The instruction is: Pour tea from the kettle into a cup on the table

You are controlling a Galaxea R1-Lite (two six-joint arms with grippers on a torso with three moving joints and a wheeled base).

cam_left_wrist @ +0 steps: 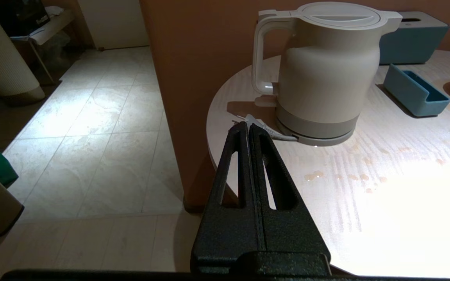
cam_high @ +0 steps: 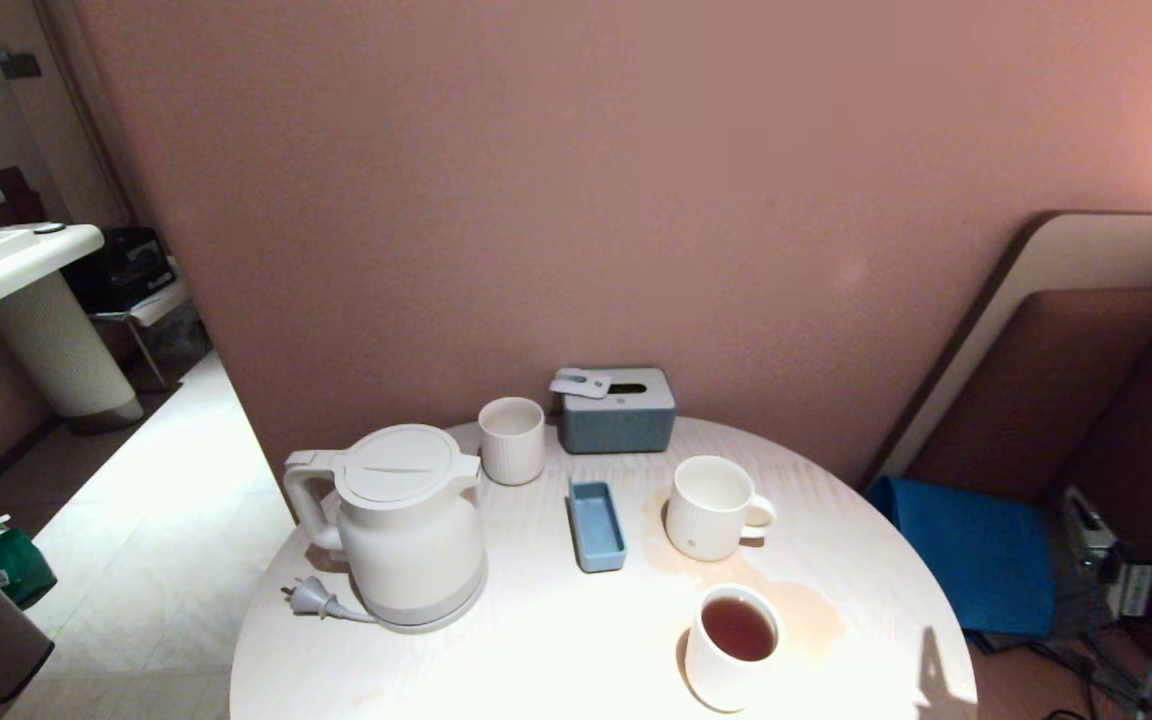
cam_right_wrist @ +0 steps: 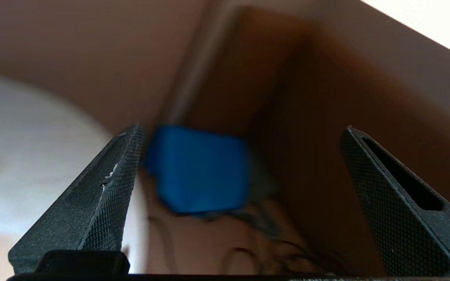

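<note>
Large white electric kettle [cam_high: 406,520] is seen upright on the pale round wooden worktop [cam_high: 536,650]. Ribbed cream mug [cam_high: 711,507] appears empty; a plainer white cup [cam_high: 731,645] holds reddish-brown tea [cam_high: 738,628]. Pouring is judged done. Left gripper [cam_left_wrist: 247,125] fingers pressed together; right gripper [cam_right_wrist: 240,156] fingers spread wide, nothing held.

The bench [cam_high: 556,640] is crowded across its middle. The kettle [cam_high: 406,525] blocks the 9 o'clock side, its plug [cam_high: 311,598] lying at the near-left edge. The blue tray [cam_high: 596,525] occupies the centre, with the ribbed mug [cam_high: 708,507] just beside it at 3 o'clock. The tea-filled cup [cam_high: 731,645] stands at 5 o'clock. Open surface is found at 6 o'clock, between kettle and filled cup.
</note>
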